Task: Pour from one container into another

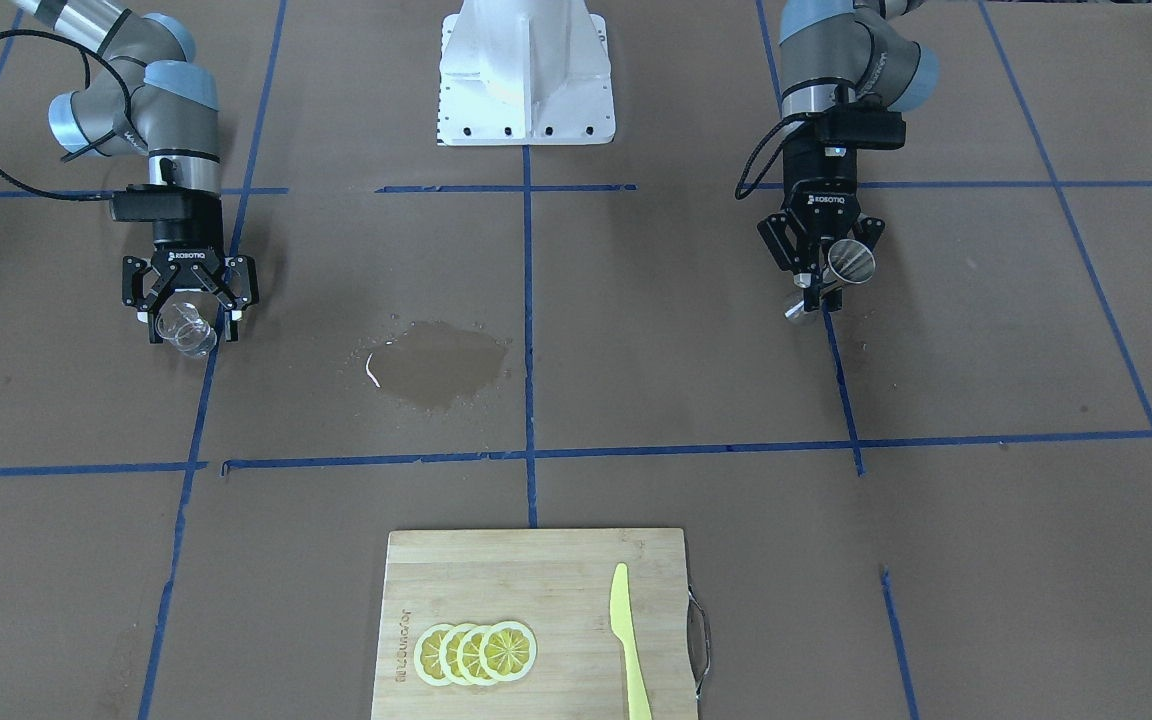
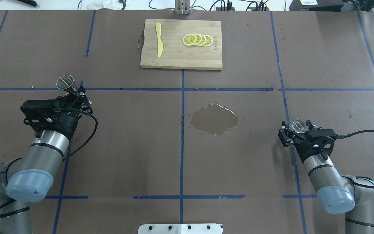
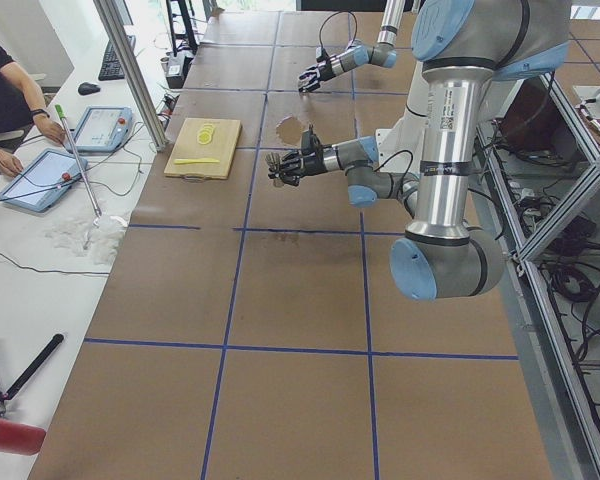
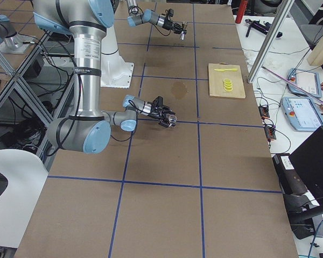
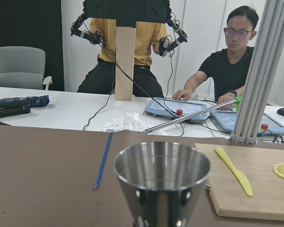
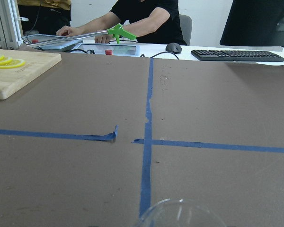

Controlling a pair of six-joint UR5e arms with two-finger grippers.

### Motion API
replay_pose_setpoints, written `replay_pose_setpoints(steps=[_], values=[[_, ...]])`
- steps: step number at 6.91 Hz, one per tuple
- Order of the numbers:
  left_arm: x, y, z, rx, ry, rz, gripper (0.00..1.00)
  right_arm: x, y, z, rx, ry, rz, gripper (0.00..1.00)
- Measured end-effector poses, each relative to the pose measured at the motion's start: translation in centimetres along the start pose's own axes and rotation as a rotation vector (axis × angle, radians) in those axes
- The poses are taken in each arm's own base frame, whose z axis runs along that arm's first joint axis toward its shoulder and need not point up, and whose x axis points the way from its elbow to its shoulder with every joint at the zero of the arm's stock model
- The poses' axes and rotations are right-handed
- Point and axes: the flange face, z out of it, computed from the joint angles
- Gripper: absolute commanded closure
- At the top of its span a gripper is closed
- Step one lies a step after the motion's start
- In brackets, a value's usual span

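The small clear glass cup [image 2: 299,124] stands between the open fingers of our right hand [image 2: 298,127], low over the right side of the desk [image 2: 180,156]. The steel jigger [image 2: 65,82], mouth up, is pinched near its waist by our left hand [image 2: 76,95]. In the overhead view it lies at about 9 o'clock from the glass, well apart, with a wet patch [image 2: 214,119] between them. We judge both arms must meet near centre.
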Motion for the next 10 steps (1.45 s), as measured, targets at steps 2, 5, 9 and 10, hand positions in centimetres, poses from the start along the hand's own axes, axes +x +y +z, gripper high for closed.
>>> replay_pose_setpoints(steps=[2, 5, 9, 10], values=[[0.0, 0.0, 0.0, 0.0, 0.0, -0.001, 1.0, 0.2, -0.3, 0.2, 0.004, 0.005, 0.001, 0.81], [0.2, -0.1, 0.0, 0.0, 0.003, -0.005, 1.0, 0.5, -0.9, 0.4, 0.011, 0.009, -0.011, 1.0], [1.5, 1.1, 0.4, -0.01, 0.01, 0.003, 1.0, -0.7, -7.0, -0.3, 0.006, -0.037, -0.054, 1.0], [3.5, 2.1, 1.1, -0.012, 0.018, 0.023, 1.0, -1.6, -8.7, -0.8, 0.001, -0.065, -0.08, 1.0]])
